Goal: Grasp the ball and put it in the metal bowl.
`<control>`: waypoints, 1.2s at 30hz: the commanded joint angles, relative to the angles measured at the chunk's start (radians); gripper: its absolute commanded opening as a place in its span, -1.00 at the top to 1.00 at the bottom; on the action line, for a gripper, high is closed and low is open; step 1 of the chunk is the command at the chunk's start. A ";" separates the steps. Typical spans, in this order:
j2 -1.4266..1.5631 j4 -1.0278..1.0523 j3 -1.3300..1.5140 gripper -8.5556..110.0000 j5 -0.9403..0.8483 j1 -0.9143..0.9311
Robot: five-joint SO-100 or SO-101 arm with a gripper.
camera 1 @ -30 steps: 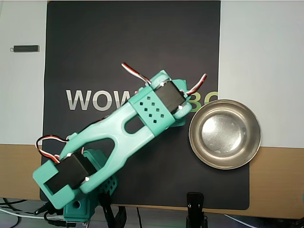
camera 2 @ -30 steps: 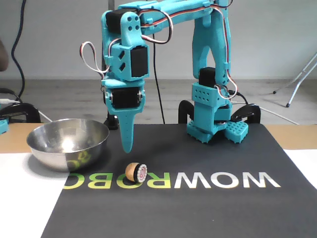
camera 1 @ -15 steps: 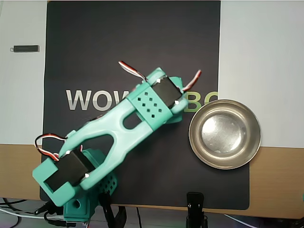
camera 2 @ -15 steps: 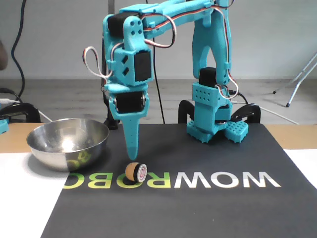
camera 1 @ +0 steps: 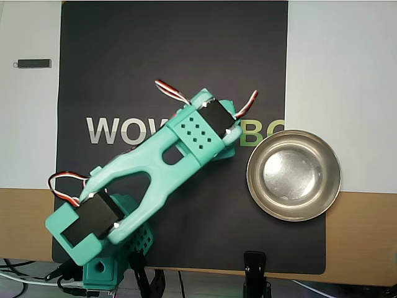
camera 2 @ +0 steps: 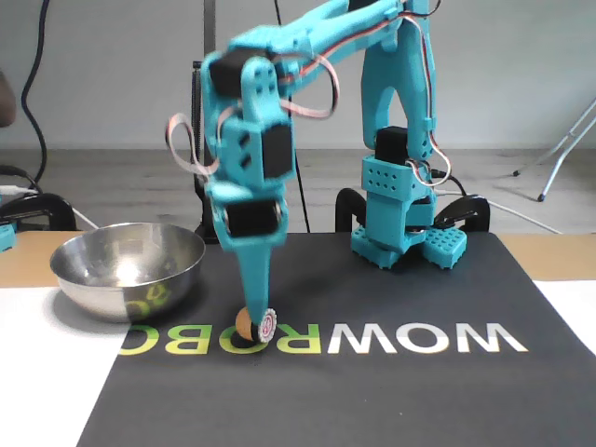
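Note:
In the fixed view the small peach-orange ball [camera 2: 245,325], with a pink and white round mark on its right side, rests on the black mat among the printed letters. My teal gripper [camera 2: 258,319] points straight down, its tip just above the mat right in front of the ball and covering its middle. I see the fingers edge-on as one tapered blade, so their gap does not show. The metal bowl [camera 2: 128,268] stands to the left of the ball, empty. In the overhead view the wrist [camera 1: 208,127] hides the ball, and the bowl [camera 1: 293,175] lies to its right.
The black mat [camera 1: 173,49] with WOW ROBO lettering covers the table's middle, with white sheets on both sides. A small dark bar [camera 1: 32,63] lies at the far left. The arm's base [camera 2: 400,233] and a black clamp [camera 1: 254,267] sit at the table's edge.
The gripper has come down and shifted slightly sideways, from hanging above the mat beside the ball to its tip just above the mat at the ball. Ball and bowl have stayed put.

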 commanded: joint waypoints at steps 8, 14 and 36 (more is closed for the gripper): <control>-0.049 -0.025 -0.011 -0.15 0.002 -0.018; -0.052 -0.025 -0.003 -0.15 0.002 -0.034; -0.115 -0.072 -0.014 -0.08 0.002 -0.032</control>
